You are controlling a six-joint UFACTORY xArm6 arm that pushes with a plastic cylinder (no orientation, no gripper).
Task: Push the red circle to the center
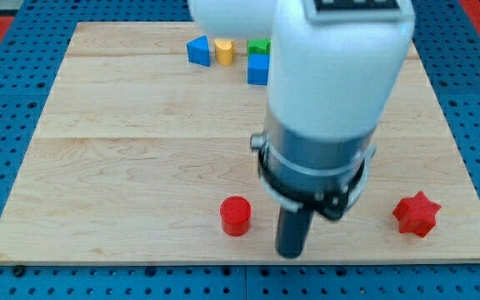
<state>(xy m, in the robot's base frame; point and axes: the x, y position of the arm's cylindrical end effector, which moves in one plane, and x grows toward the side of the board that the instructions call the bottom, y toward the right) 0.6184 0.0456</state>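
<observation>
The red circle (pixel 235 216), a short red cylinder, stands near the view's bottom edge of the wooden board (pixel 123 150), a little left of the middle. My tip (pixel 291 252) is at the end of the dark rod, just right of and slightly below the red circle, with a small gap between them. The arm's white and grey body fills the view's upper middle and hides the board behind it.
A red star (pixel 416 214) lies at the bottom right. At the top stand a blue triangle-like block (pixel 197 51), a yellow block (pixel 223 51), a green block (pixel 259 47) and a blue cube (pixel 258 70), partly hidden by the arm.
</observation>
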